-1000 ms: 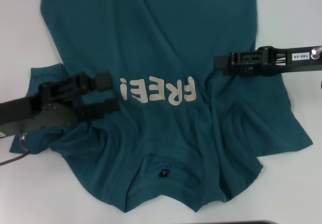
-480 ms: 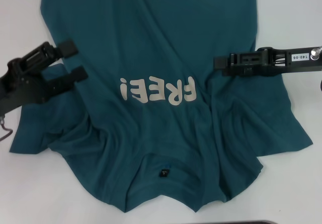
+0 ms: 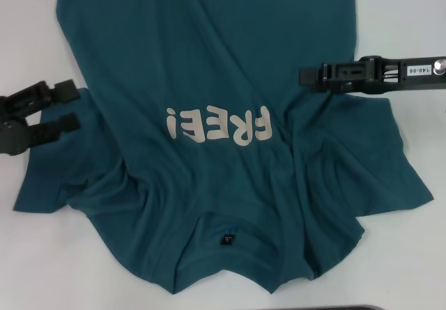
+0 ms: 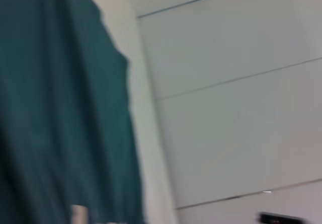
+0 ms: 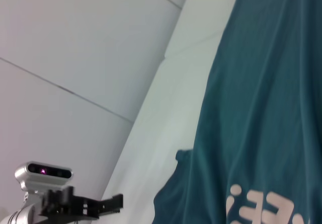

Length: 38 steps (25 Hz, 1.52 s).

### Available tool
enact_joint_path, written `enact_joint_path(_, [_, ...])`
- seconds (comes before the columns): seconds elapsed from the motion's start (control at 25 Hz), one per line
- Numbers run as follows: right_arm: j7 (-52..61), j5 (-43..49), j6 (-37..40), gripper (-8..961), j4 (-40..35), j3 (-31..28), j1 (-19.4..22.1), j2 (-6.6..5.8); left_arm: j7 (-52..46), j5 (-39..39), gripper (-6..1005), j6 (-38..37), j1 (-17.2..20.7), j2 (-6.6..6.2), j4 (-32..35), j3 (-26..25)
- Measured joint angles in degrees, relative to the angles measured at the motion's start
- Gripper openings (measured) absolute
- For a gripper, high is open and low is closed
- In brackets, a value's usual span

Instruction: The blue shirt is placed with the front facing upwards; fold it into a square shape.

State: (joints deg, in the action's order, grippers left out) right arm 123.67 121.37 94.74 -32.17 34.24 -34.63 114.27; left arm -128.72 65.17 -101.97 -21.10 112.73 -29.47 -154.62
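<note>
- The left gripper [image 3: 68, 105] has drawn back toward the robot's left since a second ago: then it lay over the shirt's left sleeve close to the lettering, half a second ago it was at the body's left edge, and now only its fingertips reach the outer edge of that sleeve.
- Its two fingers [image 3: 64, 88] stand apart with an open gap between them and nothing held.
- The left sleeve, bunched under the gripper a second ago, now lies flatter and mostly uncovered.
- The right gripper [image 3: 301, 75] has barely moved, sitting a touch higher in the head view than before, at the shirt's right side just above the right sleeve and level with the top of the lettering.
- Seen edge-on from the head camera, it reads as one dark bar, so I cannot tell whether its fingers are parted or gripping cloth.
- The blue T-shirt [image 3: 209, 59] lies spread on the white table [image 3: 28, 268], front up, collar toward the robot, the cream "FREE!" lettering [image 3: 219, 125] upside down across the chest and the small dark neck label [image 3: 226, 239] inside the collar; the cloth itself has not shifted otherwise.
- The shirt's lower body and hem run out of the head view at its far edge.
- The left wrist view is blurred, showing only teal cloth [image 4: 50, 123] beside pale panelled surfaces.
- The right wrist view shows the shirt [image 5: 261, 108] with part of the lettering cut off at the picture's edge, and the left gripper [image 5: 113, 202] farther off.
</note>
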Motion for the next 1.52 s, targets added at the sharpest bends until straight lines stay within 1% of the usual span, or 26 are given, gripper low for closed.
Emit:
enact_joint_path(0.12, [-0.92, -0.04, -0.36, 806, 0.04, -1.15, -0.03, 0.04, -0.78, -2.50, 949, 0.93, -0.25, -1.64, -0.95, 0.13])
enact_joint_path(0.24, [-1.10, -0.07, -1.53, 806, 0.16, -1.56, 0.00, 0.20, -1.29, -3.73, 949, 2.20, -0.44, -2.56, -1.04, 0.12])
enact_joint_path(0.32, [-1.11, -0.08, -2.31, 806, 0.17, -1.55, 0.08, 0.32, -1.26, -4.08, 949, 2.54, -0.55, -2.82, -1.18, 0.11])
enact_joint_path(0.44, [-0.85, -0.09, -3.64, 806, 0.19, -1.49, 0.23, 0.45, -1.40, -4.47, 949, 3.39, -0.56, -2.69, -1.85, 0.11])
enact_joint_path(0.64, [-0.27, -0.09, -4.57, 806, 0.19, -1.53, 0.58, 0.52, -5.81, -7.05, 950, 8.93, -0.26, -2.45, -1.96, 0.01])
enact_joint_path(0.68, [-0.17, -0.09, -4.58, 806, 0.19, -1.54, 0.60, 0.51, -5.81, -7.05, 950, 8.93, -0.26, -2.45, -1.96, 0.01])
enact_joint_path(0.76, [-0.03, -0.09, -4.59, 806, 0.19, -1.55, 0.63, 0.49, -6.73, -7.24, 950, 10.73, 0.16, -2.01, -1.95, -0.71])
enact_joint_path(1.04, [0.00, -0.08, -4.63, 806, 0.18, -1.55, 0.62, 0.56, -7.47, -7.15, 949, 12.57, 0.53, -1.88, -2.55, -1.14])
enact_joint_path(1.2, [0.00, -0.08, -4.65, 806, 0.19, -1.55, 0.62, 0.55, -7.02, -7.41, 949, 14.24, 0.61, -1.84, -2.70, -0.78])
enact_joint_path(1.52, [0.00, -0.08, -4.66, 807, 0.19, -1.55, 0.62, 0.45, -3.14, -7.45, 946, 16.21, 0.55, -1.59, -2.70, -0.18])
